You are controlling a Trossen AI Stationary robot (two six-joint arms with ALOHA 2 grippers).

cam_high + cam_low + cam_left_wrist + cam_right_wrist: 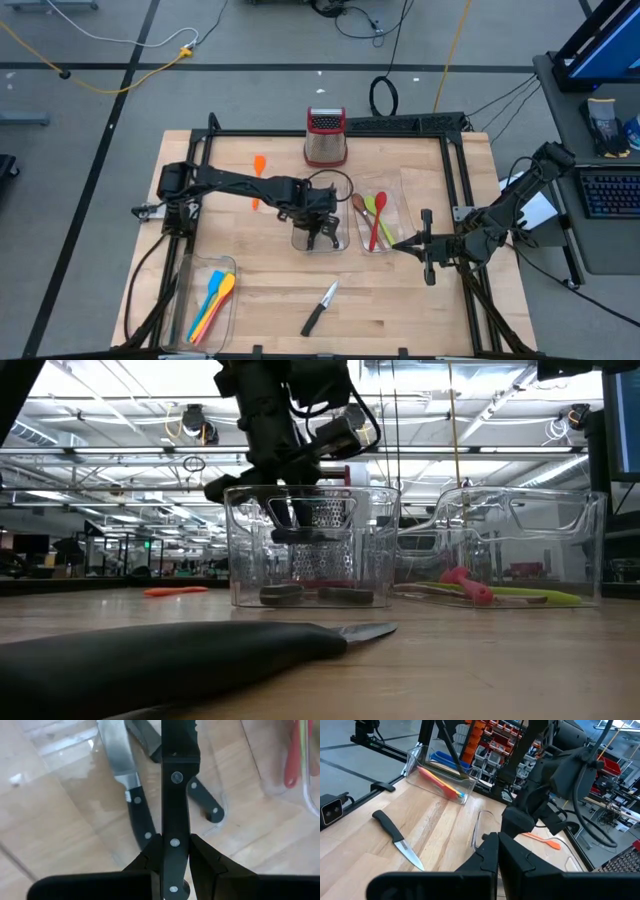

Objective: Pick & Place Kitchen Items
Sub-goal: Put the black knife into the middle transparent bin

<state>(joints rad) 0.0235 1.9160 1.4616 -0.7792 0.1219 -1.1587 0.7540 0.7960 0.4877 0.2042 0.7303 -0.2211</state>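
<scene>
Knife (pixel 175 795), black-handled with rivets, sits clamped between the fingers (pixel 150 857) of the left end effector (pixel 322 226), just below the high view's centre, above the middle clear tray (pixel 300 241); in the low view that held handle (pixel 305 535) hangs inside the tray's walls. Beneath it on the tray floor lie two more black-handled knives (pixel 131 790), one with its broad steel blade showing. Just right of this tray in the high view stands a second clear tray (pixel 402 195) holding red, green and brownish utensils (pixel 375 215). Below centre in the same view, a loose knife (pixel 319 308) lies on the bare tabletop (pixel 400 300), well apart from the trays. At lower left a third tray (pixel 190 275) holds blue, orange, yellow and red spatulas (pixel 212 300). An orange spatula (pixel 258 168) rests on the wood left of centre, partly under the left arm. At upper centre stands the metal grater (pixel 325 137) with its red top. The right end effector (pixel 400 244), fingers closed and holding nothing, waits at the right of the tabletop, near the second tray.
</scene>
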